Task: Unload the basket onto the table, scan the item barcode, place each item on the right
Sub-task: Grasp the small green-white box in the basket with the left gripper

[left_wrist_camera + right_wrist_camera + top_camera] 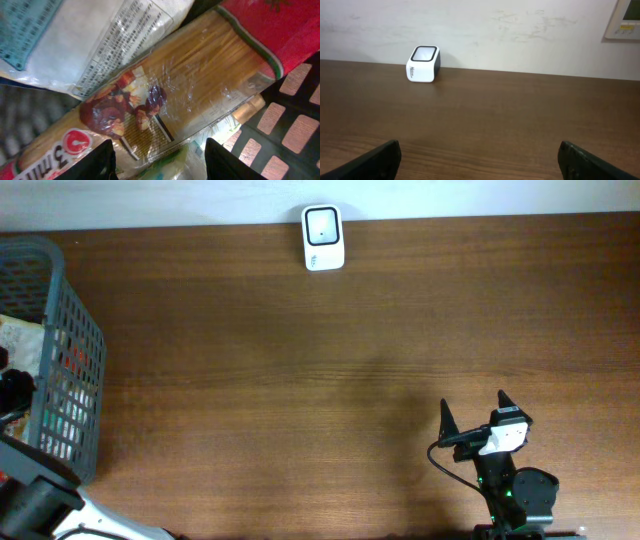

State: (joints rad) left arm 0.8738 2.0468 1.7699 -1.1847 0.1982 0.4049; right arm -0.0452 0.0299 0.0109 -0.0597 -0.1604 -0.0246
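Picking one thing out of the basket (70, 310) looks like your step right now. The long pack of spaghetti (190, 85) lies in there on top of other food, under the left gripper (159, 161). A white pack (115, 30) sits just beside it and the spaghetti pack's far end is red.

The two fingers (105, 162) stand apart, one on each side of the pack's edge. I cannot tell if they are pinching it yet.

To do this well, squeeze across the thin way, close to the middle, so the pack does not tip. Squeeze softly, because dry noodles can snap and the shiny wrap looks slippery. Lift straight up so you miss the basket wall.

In the left wrist view the pack's long way runs from bottom left to top right. The end with the red round label points to the bottom left. I cannot pick out the barcode for sure.

The scanner (323, 238) stands well apart, at the far edge of the table (300, 380). The right gripper (473, 402) is spread wide and holds nothing.
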